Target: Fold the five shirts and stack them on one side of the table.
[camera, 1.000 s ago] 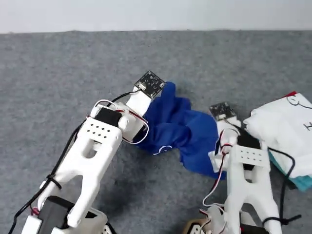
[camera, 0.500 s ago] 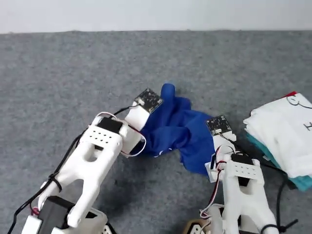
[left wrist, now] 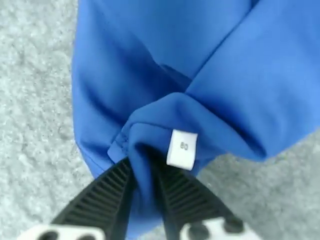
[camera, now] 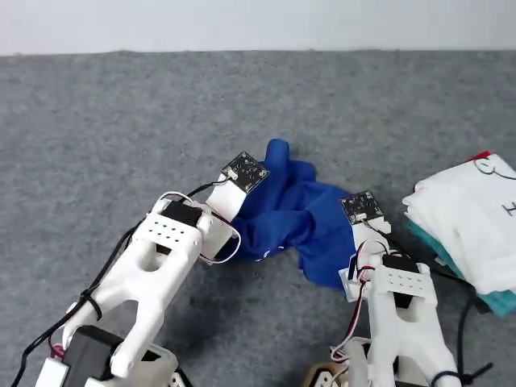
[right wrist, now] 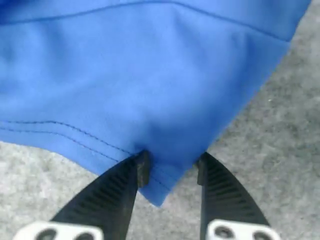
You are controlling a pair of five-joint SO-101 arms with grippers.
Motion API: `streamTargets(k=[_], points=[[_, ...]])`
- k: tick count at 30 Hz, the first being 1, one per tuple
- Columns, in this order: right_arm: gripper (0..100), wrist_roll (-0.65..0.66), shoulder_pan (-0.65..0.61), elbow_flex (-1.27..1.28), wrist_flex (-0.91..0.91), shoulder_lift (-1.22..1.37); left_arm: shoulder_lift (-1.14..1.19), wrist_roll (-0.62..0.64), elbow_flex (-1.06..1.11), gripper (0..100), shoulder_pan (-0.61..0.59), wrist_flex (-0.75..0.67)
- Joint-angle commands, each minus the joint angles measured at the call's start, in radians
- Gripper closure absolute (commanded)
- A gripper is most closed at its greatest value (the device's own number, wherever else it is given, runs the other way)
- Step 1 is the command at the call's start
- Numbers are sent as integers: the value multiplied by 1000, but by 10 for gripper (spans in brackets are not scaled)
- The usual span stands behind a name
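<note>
A crumpled blue shirt (camera: 298,216) lies in the middle of the grey table. My left gripper (camera: 242,179) sits at its left edge. In the left wrist view this left gripper (left wrist: 144,162) is shut on a bunched fold of the blue shirt (left wrist: 210,75), right beside a small white label (left wrist: 181,148). My right gripper (camera: 361,211) is at the shirt's right side. In the right wrist view the right gripper (right wrist: 171,167) stands open, its fingers either side of a stitched hem corner of the blue shirt (right wrist: 150,75), which lies flat between them.
A stack of folded shirts (camera: 468,218), white on top with teal and red edges below, sits at the table's right edge. The grey table surface (camera: 121,121) runs bare to the left and far side.
My left gripper has drawn back toward the near side with the shirt's fold in it. The right arm shifted left and nearer within the first half second, then held still.
</note>
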Motion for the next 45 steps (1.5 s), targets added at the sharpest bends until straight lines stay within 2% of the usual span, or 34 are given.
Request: streamTargets(k=[1,38,45], points=[[824,-2,7,9,-24,7,-37,-11,-2,986,-3,-9],[824,-2,7,9,-24,7,-37,-9,-1,986,-3,-8],[824,-2,7,9,-24,7,-37,-9,-7,986,-3,51]])
